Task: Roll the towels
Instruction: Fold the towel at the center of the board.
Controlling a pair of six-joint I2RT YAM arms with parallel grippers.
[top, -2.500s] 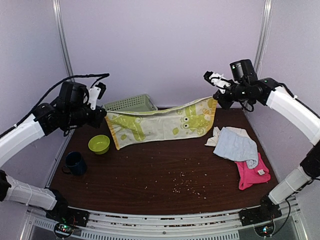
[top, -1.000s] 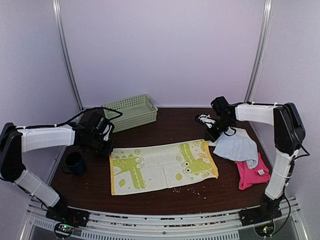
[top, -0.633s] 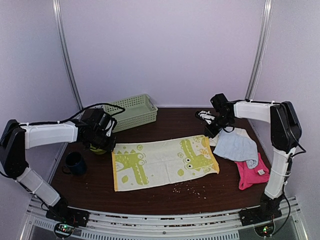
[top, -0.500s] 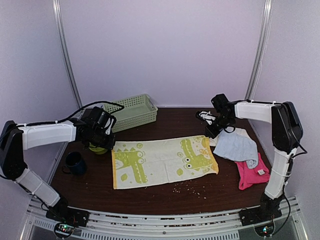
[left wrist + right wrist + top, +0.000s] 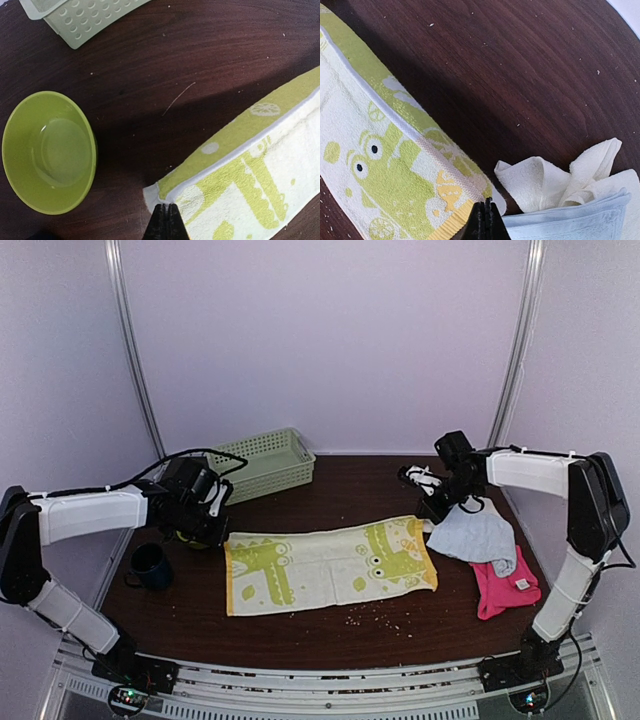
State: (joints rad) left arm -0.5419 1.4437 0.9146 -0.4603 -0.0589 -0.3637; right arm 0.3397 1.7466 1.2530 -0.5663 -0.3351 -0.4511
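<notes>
The white towel [image 5: 330, 565], a nubby terry rectangle printed with lime-green crocodiles and lemons, lies spread across the middle of the dark wooden table [image 5: 340, 490]. Its far edge stands slightly raised. The left gripper [image 5: 165, 212] has its thin black fingers pinched together on the far-left corner, and the right gripper [image 5: 485, 210] is likewise closed on the yellow-trimmed far-right corner. On the right, the light blue towel [image 5: 478, 535] lies crumpled over the cream-white towel [image 5: 540, 182], with the hot pink towel [image 5: 500, 585] nearer. A glossy green bowl [image 5: 47, 150], a dark mug [image 5: 150, 565] and a perforated plastic basket [image 5: 262, 462] are on the left.
</notes>
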